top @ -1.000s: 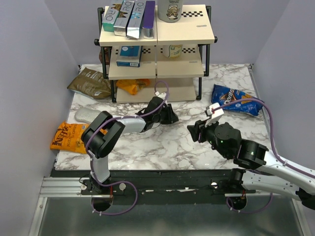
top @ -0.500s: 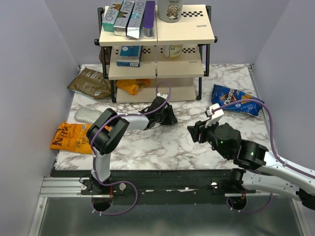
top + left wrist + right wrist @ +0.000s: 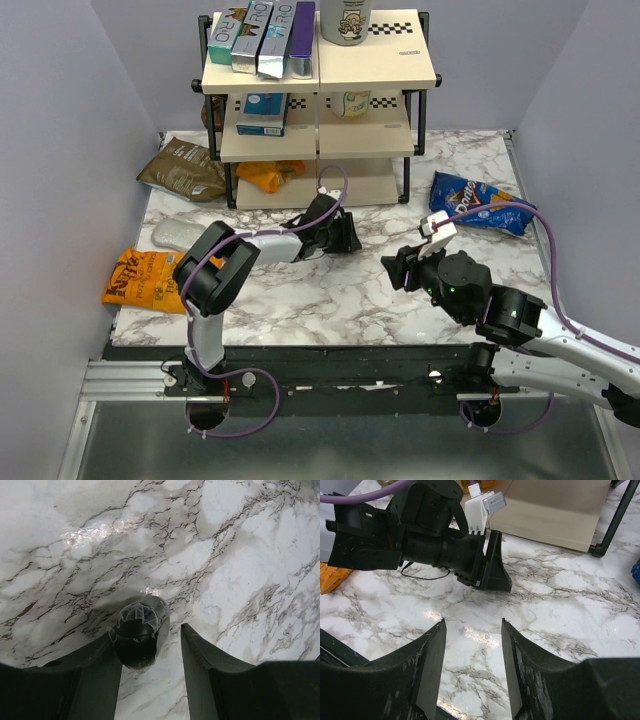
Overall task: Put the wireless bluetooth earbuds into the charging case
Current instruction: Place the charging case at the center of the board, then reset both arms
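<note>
My left gripper [image 3: 347,236] rests low on the marble table, just in front of the shelf rack, and is open [image 3: 149,632]. A black oval pod [image 3: 136,645] with a clear ridged rim lies on the marble between its fingers, against the left finger [image 3: 95,675] and apart from the right one. The tiny black earbuds are not visible in any view. In the top view the gripper hides the pod. My right gripper [image 3: 396,268] is open and empty [image 3: 473,622], well above the marble. It faces the left gripper [image 3: 487,575] from a short way off.
A three-tier shelf rack [image 3: 320,110] with boxes stands at the back. A blue chip bag [image 3: 478,205] lies at the right. An orange bag [image 3: 140,278], a grey pouch [image 3: 175,234] and a brown bag [image 3: 185,168] lie at the left.
My left arm's elbow has shifted slightly and its gripper has come down a little toward the table. The right arm has barely moved.
</note>
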Motion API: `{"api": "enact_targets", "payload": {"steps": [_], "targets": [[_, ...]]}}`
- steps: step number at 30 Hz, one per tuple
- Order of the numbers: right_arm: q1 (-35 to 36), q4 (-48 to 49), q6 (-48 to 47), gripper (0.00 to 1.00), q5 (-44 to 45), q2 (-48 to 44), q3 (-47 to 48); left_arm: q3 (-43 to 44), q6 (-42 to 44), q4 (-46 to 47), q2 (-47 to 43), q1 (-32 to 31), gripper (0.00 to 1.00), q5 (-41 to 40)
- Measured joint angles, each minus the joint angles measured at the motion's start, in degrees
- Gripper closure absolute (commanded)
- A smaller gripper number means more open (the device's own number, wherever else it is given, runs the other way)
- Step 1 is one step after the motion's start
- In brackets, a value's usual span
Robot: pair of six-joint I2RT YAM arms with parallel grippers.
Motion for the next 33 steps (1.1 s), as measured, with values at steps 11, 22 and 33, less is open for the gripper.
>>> {"api": "enact_targets", "payload": {"steps": [11,22,33], "targets": [[0.0,0.0,0.4,0.43,0.0,-0.1,-0.3,-3.1,2.9,-6.9,-5.4,2.6,0.43,-1.7],[0.0,0.0,0.4,0.43,0.0,-0.4,-0.4,-4.3,7.0,-16.5,-21.5,3.5,0.01,-8.2],[0.0,0.0,-2.6,0.39,1.4,-1.4,-0.4,-17.7,5.1,-20.0,-51.8,3.3,0.01,-29.7]]}}
